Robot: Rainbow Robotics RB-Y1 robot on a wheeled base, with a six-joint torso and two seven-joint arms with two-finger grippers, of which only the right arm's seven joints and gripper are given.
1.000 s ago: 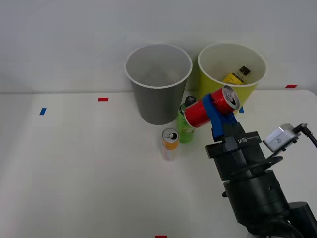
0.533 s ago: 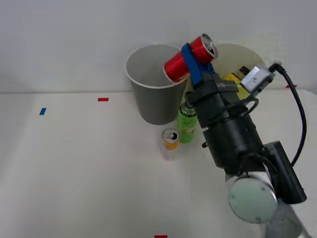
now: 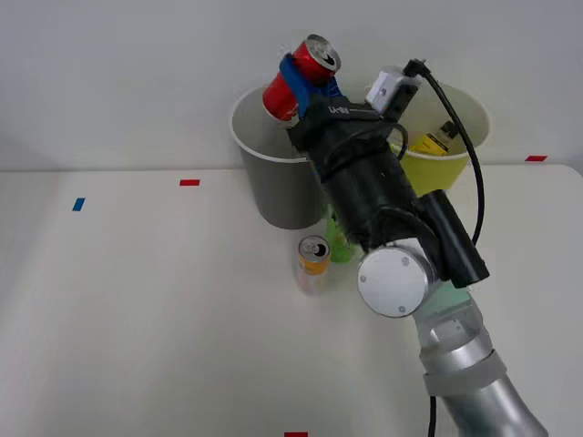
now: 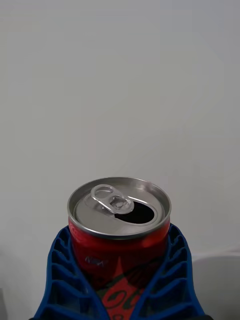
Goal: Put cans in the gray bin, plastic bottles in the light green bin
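My right gripper [image 3: 299,80] is shut on a red can [image 3: 295,80], tilted and held in the air above the gray bin [image 3: 287,177], over its rim. In the right wrist view the red can [image 4: 119,235] sits between my blue ribbed fingers [image 4: 65,280], its silver top opened. An orange and white can [image 3: 312,263] stands on the table in front of the gray bin. The green bottle [image 3: 339,238] stands beside it, mostly hidden behind my arm. A small yellow bottle [image 3: 432,140] lies inside the light green bin [image 3: 448,159].
The two bins stand side by side at the back of the white table [image 3: 137,309]. Red tape marks [image 3: 189,182] and a blue one [image 3: 78,204] lie on the table. My arm crosses in front of the light green bin.
My right arm has carried the red can up and to the left, from in front of the light green bin to above the gray bin.
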